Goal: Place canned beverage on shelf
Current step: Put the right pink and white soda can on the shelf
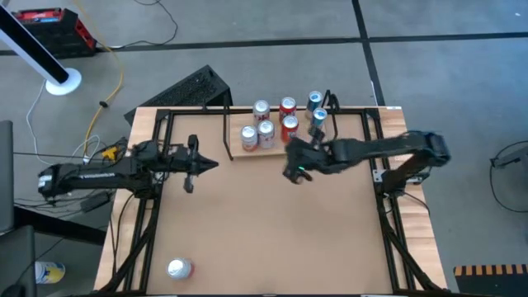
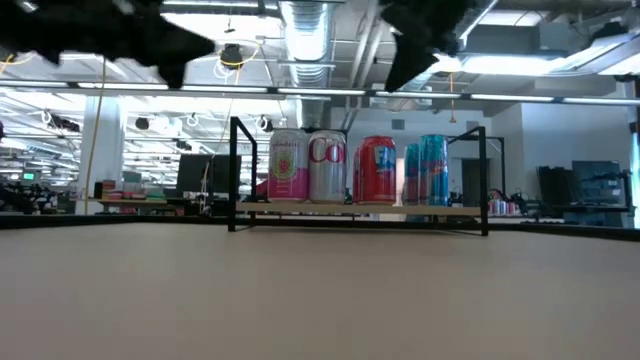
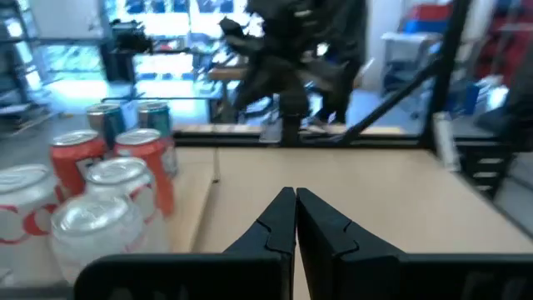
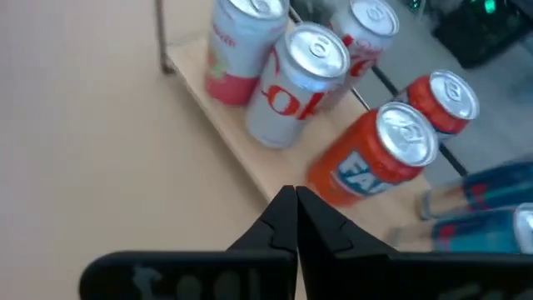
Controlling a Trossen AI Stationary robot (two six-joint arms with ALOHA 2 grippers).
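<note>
The shelf [image 1: 276, 150] is a light-wood plank with black rod uprights at the table's far edge. Several cans stand on it: pink [image 2: 287, 165], silver [image 2: 327, 167], red [image 2: 375, 170] and blue [image 2: 425, 170]. They also show in the right wrist view, where an orange can [image 4: 375, 162] stands nearest. Another silver can [image 1: 179, 267] sits on the table at the near left corner, far from both grippers. My right gripper [image 1: 289, 161] [image 4: 296, 200] is shut and empty, raised just in front of the shelf's near edge. My left gripper [image 1: 213, 163] [image 3: 296, 204] is shut and empty, left of the shelf.
A black metal frame [image 1: 153, 190] runs along the table's left, right and far sides. A black keyboard-like object [image 1: 194, 89] lies on the floor behind the table. Bare tabletop [image 1: 272, 231] stretches between the shelf and the near edge.
</note>
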